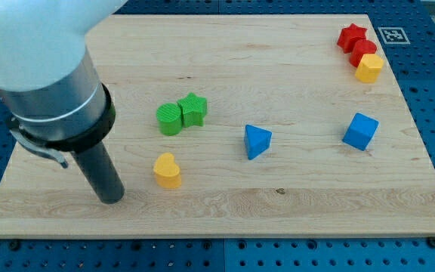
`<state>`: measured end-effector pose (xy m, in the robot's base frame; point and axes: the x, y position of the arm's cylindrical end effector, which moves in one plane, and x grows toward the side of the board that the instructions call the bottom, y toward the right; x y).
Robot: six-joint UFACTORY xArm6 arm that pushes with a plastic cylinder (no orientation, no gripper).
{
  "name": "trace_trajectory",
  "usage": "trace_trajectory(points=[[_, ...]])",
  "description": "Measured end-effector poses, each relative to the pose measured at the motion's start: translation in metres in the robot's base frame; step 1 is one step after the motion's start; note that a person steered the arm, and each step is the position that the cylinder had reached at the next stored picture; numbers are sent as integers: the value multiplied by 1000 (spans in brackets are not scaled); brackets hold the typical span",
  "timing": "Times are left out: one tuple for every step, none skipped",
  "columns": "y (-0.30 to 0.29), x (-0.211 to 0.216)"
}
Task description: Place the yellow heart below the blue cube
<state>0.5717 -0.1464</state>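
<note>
The yellow heart lies on the wooden board at the lower left of centre. The blue cube sits far to the view's right, a little higher than the heart. My tip rests on the board to the left of the yellow heart and slightly lower, with a small gap between them. The rod's thick dark body and the white arm fill the view's upper left.
A green cylinder and a green star touch each other above the heart. A blue triangle lies mid-board. A red star, a red block and a yellow block cluster at the top right.
</note>
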Motion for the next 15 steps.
trace_trajectory(points=[[-1, -20], [33, -17], [50, -17], [65, -17], [71, -17], [54, -31], [76, -30], [93, -27], [103, -25], [103, -24], [120, -16], [134, -14], [144, -14], [125, -16], [125, -20]])
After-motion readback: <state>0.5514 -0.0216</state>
